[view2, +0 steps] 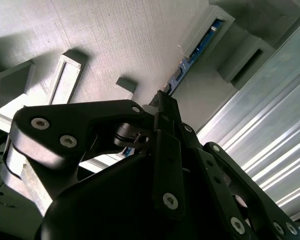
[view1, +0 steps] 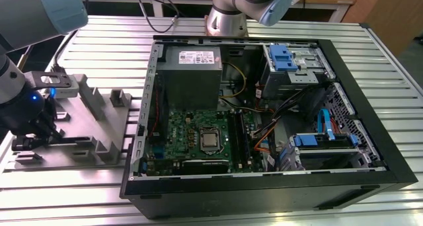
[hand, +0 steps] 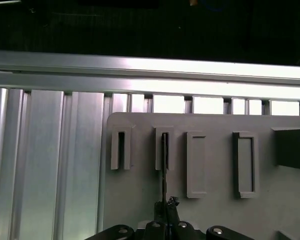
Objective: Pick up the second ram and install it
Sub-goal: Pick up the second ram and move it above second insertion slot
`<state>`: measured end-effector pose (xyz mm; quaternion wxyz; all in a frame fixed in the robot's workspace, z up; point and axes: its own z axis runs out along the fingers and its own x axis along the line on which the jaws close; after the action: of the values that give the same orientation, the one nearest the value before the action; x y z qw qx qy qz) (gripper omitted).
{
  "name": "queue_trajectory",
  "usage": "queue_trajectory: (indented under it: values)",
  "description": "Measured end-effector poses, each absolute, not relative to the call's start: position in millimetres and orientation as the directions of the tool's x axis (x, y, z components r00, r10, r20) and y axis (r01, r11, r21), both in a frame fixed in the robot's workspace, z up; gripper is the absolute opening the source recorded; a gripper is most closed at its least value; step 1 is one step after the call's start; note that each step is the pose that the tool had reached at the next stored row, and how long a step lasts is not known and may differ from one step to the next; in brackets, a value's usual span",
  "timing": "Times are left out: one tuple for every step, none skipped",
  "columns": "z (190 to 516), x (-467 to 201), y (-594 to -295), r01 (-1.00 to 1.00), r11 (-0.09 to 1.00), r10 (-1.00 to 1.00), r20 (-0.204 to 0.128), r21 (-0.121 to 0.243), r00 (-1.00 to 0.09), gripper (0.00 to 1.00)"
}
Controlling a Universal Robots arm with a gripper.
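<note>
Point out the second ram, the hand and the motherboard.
second ram (view2: 196, 48): second wrist view, blue long edge.
hand (view2: 163, 100): second wrist view, between its fingertips.
motherboard (view1: 182, 132): exterior view, green board surface.

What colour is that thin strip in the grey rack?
Blue strip with dark bits, clearest in the second wrist view.

Second ram (view2: 192, 52) edgewise in tray (view2: 115, 35)

The second ram (view2: 206, 35) is a long, thin blue-green strip. It stands on edge in a slot of the grey holder (view1: 92, 137), at 9 o'clock from the computer case (view1: 264, 189). The claw (hand: 166, 209) clamps one end.
</note>
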<state>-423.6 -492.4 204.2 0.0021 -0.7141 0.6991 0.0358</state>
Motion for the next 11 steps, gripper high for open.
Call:
queue_trajectory:
  values:
    - [205.3, -423.6, -492.4, -0.999, -0.023, -0.998, -0.054, 0.047, 0.020, 0.11]
    - [206.5, -423.6, -492.4, -0.999, -0.023, -0.998, -0.054, 0.047, 0.020, 0.11]
    - [207.9, -423.6, -492.4, -0.999, -0.023, -0.998, -0.054, 0.047, 0.020, 0.11]
    - [209.5, -423.6, -492.4, -0.999, -0.023, -0.998, -0.054, 0.047, 0.020, 0.11]
    - [210.7, -423.6, -492.4, -0.999, -0.023, -0.998, -0.054, 0.047, 0.020, 0.11]
    - [211.7, -423.6, -492.4, -0.999, -0.023, -0.998, -0.054, 0.047, 0.020, 0.11]
    - [212.8, -423.6, -492.4, -0.999, -0.023, -0.998, -0.054, 0.047, 0.020, 0.11]
    - [214.1, -423.6, -492.4, -0.999, -0.023, -0.998, -0.054, 0.047, 0.020, 0.11]
    - [215.2, -423.6, -492.4, -0.999, -0.023, -0.998, -0.054, 0.047, 0.020, 0.11]
    - [216.4, -423.6, -492.4, -0.999, -0.023, -0.998, -0.054, 0.047, 0.020, 0.11]
    - [217.8, -423.6, -492.4, -0.999, -0.023, -0.998, -0.054, 0.047, 0.020, 0.11]
